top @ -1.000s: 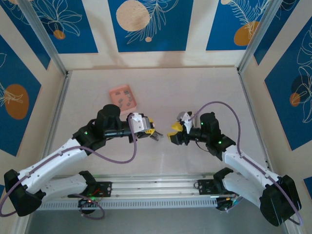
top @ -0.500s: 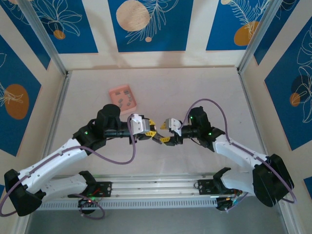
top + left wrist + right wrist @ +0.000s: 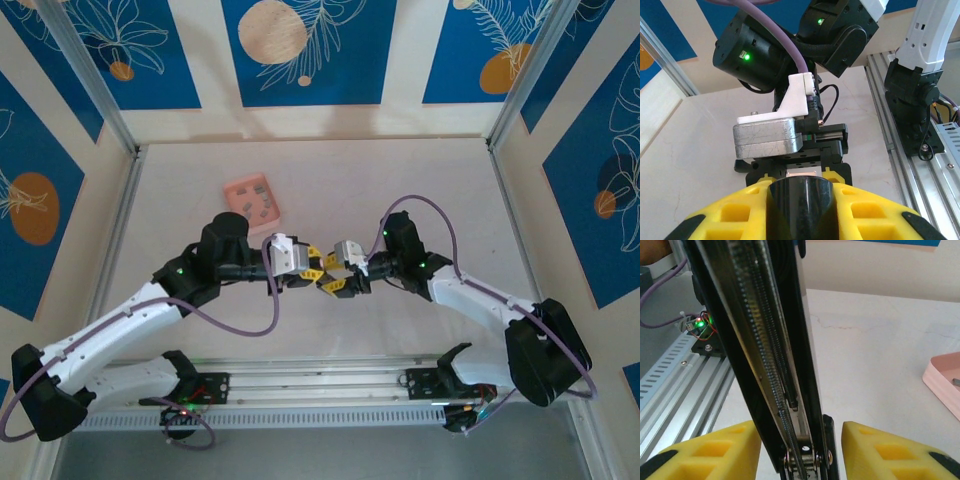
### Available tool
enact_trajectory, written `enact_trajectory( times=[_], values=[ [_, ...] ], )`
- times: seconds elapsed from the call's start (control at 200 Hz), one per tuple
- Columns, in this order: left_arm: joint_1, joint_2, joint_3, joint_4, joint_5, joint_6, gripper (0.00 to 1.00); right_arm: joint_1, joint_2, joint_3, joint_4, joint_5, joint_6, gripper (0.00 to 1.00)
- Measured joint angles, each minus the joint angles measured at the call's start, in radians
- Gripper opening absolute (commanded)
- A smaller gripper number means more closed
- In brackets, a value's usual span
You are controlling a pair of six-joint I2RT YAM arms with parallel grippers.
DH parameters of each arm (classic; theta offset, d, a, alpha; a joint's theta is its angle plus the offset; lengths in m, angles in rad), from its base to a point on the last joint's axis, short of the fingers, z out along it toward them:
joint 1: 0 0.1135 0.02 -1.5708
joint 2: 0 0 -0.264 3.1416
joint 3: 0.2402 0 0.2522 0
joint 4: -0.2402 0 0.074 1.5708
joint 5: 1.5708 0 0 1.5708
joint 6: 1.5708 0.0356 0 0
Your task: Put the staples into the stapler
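Clamping one end of the black stapler (image 3: 800,202), the left gripper (image 3: 306,272) has its yellow fingers (image 3: 730,215) pressed together on the bar, at the middle of the table (image 3: 400,190) in the top view. The right gripper (image 3: 336,282) meets it nose to nose from 3 o'clock. Its jaws stand apart and straddle the stapler (image 3: 765,340). One pad (image 3: 735,445) touches the stapler's side, and the other stands just beside it with a sliver of table showing between. In the right wrist view the stapler runs away from the fingers as a long black bar, and a silvery ridged rail lies exposed along its length.

A second ago the two grippers stood apart with bare table between them. Half a second ago the right one was nearly there, and now the gap is gone. The right arm has swung across toward 9 o'clock, while the left gripper has barely shifted.

The salmon-pink box (image 3: 252,200), with grey staples (image 3: 258,205) lying in it, sits at 11 o'clock from the left gripper, well apart from it, where it lay before.
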Motion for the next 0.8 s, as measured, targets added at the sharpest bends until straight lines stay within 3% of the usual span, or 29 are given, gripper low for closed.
enact_trajectory(
  times=[0.255,0.4,0.495,0.58,0.665,0.74,0.8],
  values=[
    [0.0,0.008,0.0,0.015,0.004,-0.001,0.05,-0.015,0.011,0.0,0.001,-0.02,-0.003,0.3],
    [0.0,0.008,-0.005,0.032,-0.006,-0.019,0.12,-0.024,0.011,0.0,0.003,-0.033,-0.021,0.13],
    [0.0,0.008,-0.01,0.053,-0.017,-0.034,0.3,-0.036,0.001,0.0,0.003,-0.04,-0.021,0.07],
    [0.0,0.005,-0.018,0.084,-0.048,-0.04,0.56,-0.046,-0.018,0.0,0.003,-0.034,0.0,0.04],
    [0.0,-0.012,-0.038,0.121,-0.112,-0.063,0.76,-0.053,-0.042,-0.001,-0.006,-0.006,0.044,0.0],
    [0.0,-0.036,-0.066,0.144,-0.173,-0.077,0.87,-0.068,-0.064,-0.003,-0.014,0.032,0.092,0.0],
    [0.0,-0.058,-0.095,0.166,-0.23,-0.099,0.89,-0.081,-0.087,-0.011,-0.018,0.064,0.136,0.0]
  ],
)
